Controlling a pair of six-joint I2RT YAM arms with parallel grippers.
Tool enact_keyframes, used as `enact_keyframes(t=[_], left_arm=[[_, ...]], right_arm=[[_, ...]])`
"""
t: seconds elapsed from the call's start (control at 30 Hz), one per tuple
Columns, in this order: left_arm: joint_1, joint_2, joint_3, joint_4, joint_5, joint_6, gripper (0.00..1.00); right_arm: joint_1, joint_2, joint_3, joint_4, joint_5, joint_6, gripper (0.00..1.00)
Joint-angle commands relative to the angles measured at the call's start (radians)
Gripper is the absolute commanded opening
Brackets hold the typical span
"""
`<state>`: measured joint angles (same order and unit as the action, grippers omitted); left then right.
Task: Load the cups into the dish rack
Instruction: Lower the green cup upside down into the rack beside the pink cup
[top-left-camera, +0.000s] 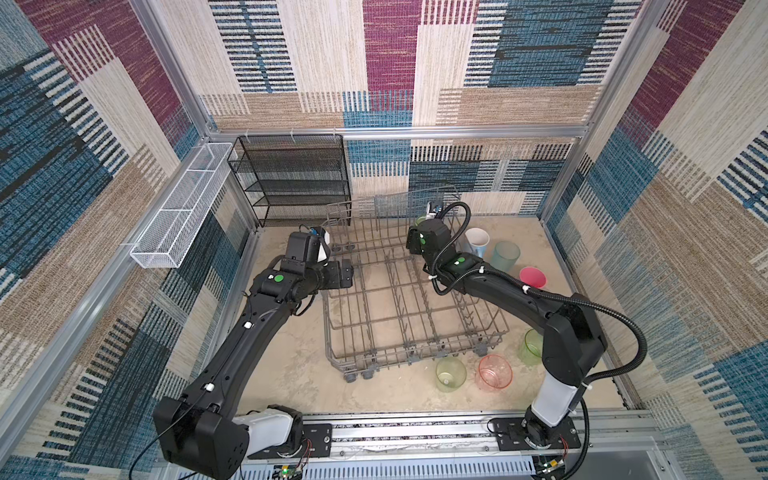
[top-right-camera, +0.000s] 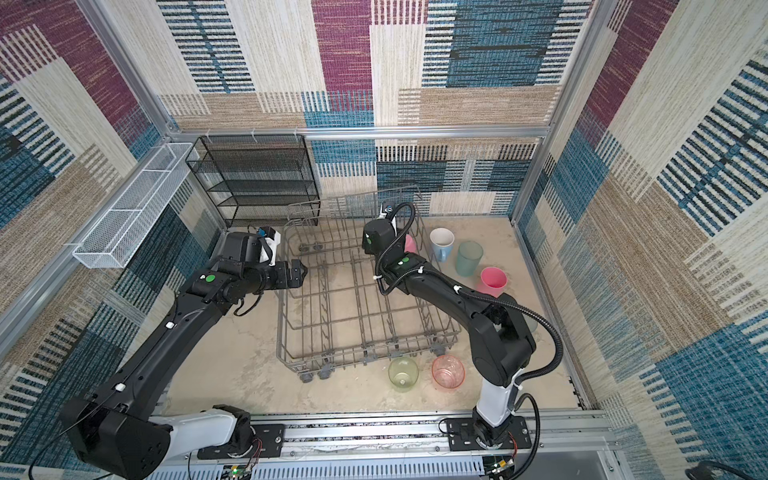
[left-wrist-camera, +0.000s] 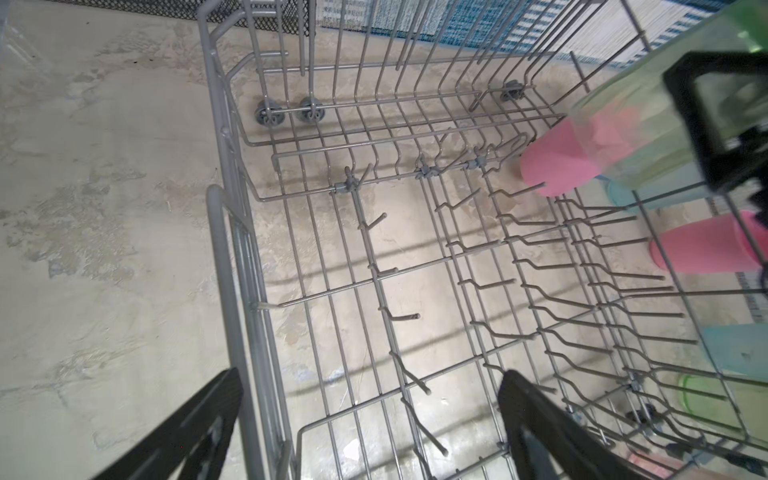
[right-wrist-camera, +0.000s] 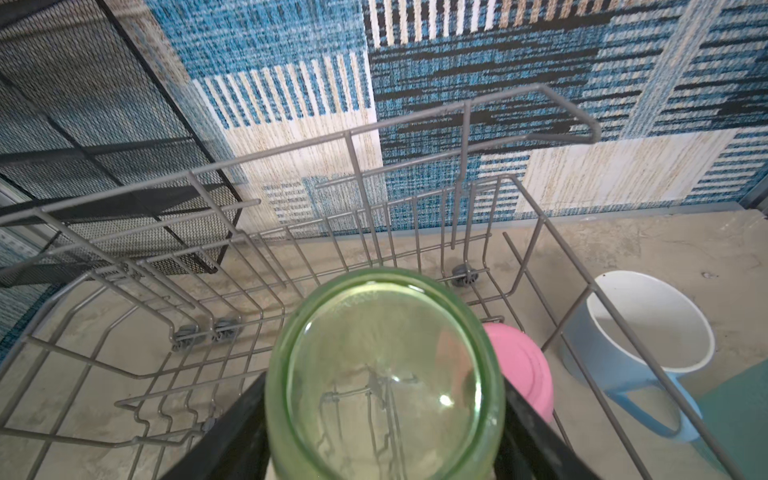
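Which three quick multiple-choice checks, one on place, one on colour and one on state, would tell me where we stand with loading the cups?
1. Where does the opaque pink plastic cup nearest the right gripper sit, relative to the grey wire dish rack?
A. outside, at its front
B. inside, near its far right corner
C. outside, at its left

2. What colour is the translucent plastic tumbler between the right gripper's jaws?
A. teal
B. pink-orange
C. yellow-green

3. How is the left gripper?
A. open, holding nothing
B. shut on a cup
C. shut, holding nothing

Answers:
1 B: the right wrist view shows it within the rack's wire walls, by the corner.
2 C: it reads yellow-green in both wrist views.
3 A: in the left wrist view its jaws stand wide apart with only rack wires between them.
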<state>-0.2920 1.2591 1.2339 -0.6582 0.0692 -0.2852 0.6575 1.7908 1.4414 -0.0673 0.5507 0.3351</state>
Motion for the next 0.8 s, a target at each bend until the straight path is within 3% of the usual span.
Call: enact_keyframes(t=[0.0,0.77], left_arm=[[0.007,-0.024,-0.017,0.068,0.058,0.015,1.00],[0.043,-0.032,-0.046,0.118,0.131,-0.012,0.99]], right_arm=[[0.004,0.019,-0.006,0.066,0.035,-0.014,0.69],[0.011,0.206,0.065,0.096,0.072,-0.001,0.70]])
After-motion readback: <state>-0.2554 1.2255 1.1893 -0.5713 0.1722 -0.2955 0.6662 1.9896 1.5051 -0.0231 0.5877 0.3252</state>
